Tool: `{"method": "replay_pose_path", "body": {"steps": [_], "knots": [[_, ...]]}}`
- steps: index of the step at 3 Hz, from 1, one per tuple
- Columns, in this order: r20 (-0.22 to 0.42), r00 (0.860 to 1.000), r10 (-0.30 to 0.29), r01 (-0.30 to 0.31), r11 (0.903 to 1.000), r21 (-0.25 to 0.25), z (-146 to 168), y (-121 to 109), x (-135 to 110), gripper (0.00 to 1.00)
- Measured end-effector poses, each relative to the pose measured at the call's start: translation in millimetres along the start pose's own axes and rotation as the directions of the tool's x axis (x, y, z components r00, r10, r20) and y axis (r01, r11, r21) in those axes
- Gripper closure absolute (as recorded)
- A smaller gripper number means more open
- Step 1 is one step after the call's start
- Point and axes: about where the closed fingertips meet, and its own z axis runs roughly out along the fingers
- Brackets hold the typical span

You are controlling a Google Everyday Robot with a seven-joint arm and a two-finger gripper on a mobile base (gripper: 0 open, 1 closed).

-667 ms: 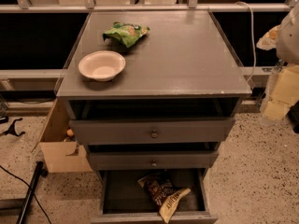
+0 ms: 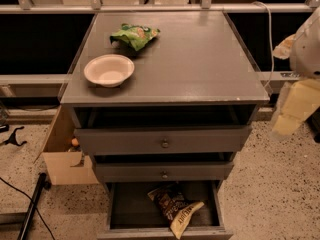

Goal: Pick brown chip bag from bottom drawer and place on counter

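Note:
The brown chip bag [image 2: 175, 208] lies in the open bottom drawer [image 2: 125, 209], right of its middle, with a tan-yellow end hanging over the front edge. The counter [image 2: 200, 59] is the grey top of the cabinet above. My gripper [image 2: 296, 110] shows as a blurred pale-yellow shape at the right edge of the view. It hangs beside the cabinet's right front corner, well above counter height, far above the bag and holding nothing that I can see.
A white bowl [image 2: 109, 69] and a small green bag [image 2: 135, 35] sit on the left half of the counter. Two knobbed drawers [image 2: 164, 144] stand partly pulled out above the bottom one. A cardboard box [image 2: 62, 159] stands left of the cabinet, and a black pole [image 2: 30, 209] lies on the floor.
The arm at the right edge has dropped slightly. The bag, bowl and drawers have not moved.

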Motion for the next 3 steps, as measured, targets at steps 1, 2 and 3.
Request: {"method": "replay_pose_path", "body": {"steps": [1,2,3], "knots": [[0.006,0.999,0.048,-0.048,0.9988,0.01,20.7,10.1,-4.3,0.0],[0.013,0.988,0.152,-0.153,0.988,0.025,64.0,28.1,-11.1,0.0],[0.015,0.978,0.209,-0.209,0.9774,0.029,97.1,38.7,-13.7,0.0]]}}
